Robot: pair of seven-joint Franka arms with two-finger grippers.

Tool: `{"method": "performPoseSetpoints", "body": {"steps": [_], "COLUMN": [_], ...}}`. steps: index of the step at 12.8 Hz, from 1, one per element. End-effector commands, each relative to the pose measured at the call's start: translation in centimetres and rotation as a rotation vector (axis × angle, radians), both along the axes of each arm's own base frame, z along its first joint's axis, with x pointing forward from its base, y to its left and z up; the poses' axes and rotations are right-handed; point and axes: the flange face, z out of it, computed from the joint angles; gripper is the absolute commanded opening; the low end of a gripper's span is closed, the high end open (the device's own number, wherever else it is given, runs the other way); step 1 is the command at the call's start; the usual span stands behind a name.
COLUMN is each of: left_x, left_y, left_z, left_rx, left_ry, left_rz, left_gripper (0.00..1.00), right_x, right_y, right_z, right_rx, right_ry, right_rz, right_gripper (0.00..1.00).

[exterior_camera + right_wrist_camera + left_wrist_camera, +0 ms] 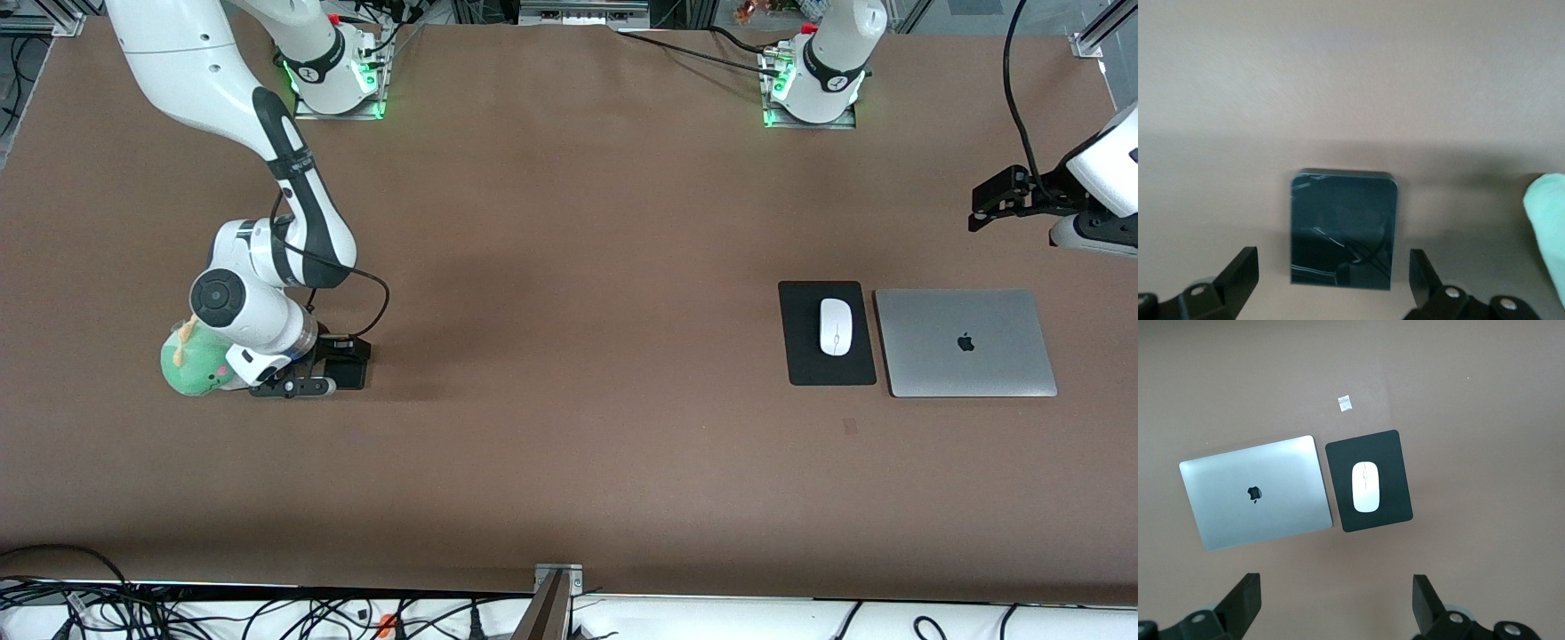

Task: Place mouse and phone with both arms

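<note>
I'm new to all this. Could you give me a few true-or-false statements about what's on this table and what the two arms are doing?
1. The mouse lies on the mouse pad. True.
2. The laptop is open. False: its lid is closed.
3. The right tool is open around the phone. True.
4. The left tool holds the mouse. False: it hangs open and empty above the table.
5. A green plush toy sits beside the laptop. False: it is beside the phone.

A broad brown counter [569,267] with a matte surface fills nearly the whole front view, evenly lit, with soft shadows. Aluminium frame rails [1098,36] stand at its upper corners. Along the edge nearest the front camera, a tangle of black cables [107,609] lies on a white floor beside a metal bracket [557,578].
</note>
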Motion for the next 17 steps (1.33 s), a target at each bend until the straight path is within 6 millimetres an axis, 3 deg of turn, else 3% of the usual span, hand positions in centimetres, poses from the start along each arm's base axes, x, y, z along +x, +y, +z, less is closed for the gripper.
{"method": "performPoseSetpoints", "body": {"steps": [1, 5, 7, 9, 13, 15, 17], "left_x": [0.8, 0.8, 0.8, 0.8, 0.8, 0.8, 0.8], "left_y": [-0.2, -0.5, -0.4, -0.4, -0.5, -0.5, -0.5], "left_z": [0.6, 0.6, 0.6, 0.5, 0.5, 0.5, 0.5], "left_rx": [0.025, 0.023, 0.023, 0.024, 0.022, 0.022, 0.022], "left_ry": [-0.002, 0.001, 0.001, 0.001, 0.002, 0.002, 0.002], "left_rz": [0.001, -0.005, -0.004, -0.004, -0.004, -0.004, -0.005], "left_gripper": [1.00, 1.00, 1.00, 1.00, 1.00, 1.00, 1.00], "right_x": [1.0, 3.7, 3.0, 1.3, -4.7, -6.4, -7.8], "right_y": [-1.1, -1.6, -1.0, -1.3, -3.7, -5.0, -5.4], "right_z": [6.9, 17.1, 22.0, 27.4, 37.3, 40.0, 40.6], "right_rx": [0.037, 0.044, 0.059, 0.076, 0.095, 0.084, 0.068], "right_ry": [-0.017, 0.053, 0.075, 0.051, 0.066, 0.048, 0.086], "right_rz": [-0.013, 0.004, 0.000, -0.057, -0.125, -0.123, -0.120], "right_gripper": [1.00, 1.00, 1.00, 1.00, 1.00, 1.00, 1.00]}}
